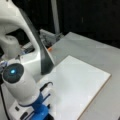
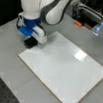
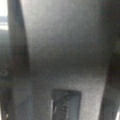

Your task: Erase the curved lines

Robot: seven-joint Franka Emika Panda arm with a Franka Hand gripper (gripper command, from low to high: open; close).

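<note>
Curve lines are not being made out anywhere on the white board point(image 2: 64, 68), whose bare surface is showing clean in both front views. A black eraser point(image 2: 30, 42) is being held low at the board's far left corner by the gripper point(image 2: 33, 38), seemingly for wiping; how far its jaws are parted cannot be told.

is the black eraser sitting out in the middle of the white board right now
No, in a front view the black eraser under the gripper sits at the white board's left corner.
</note>
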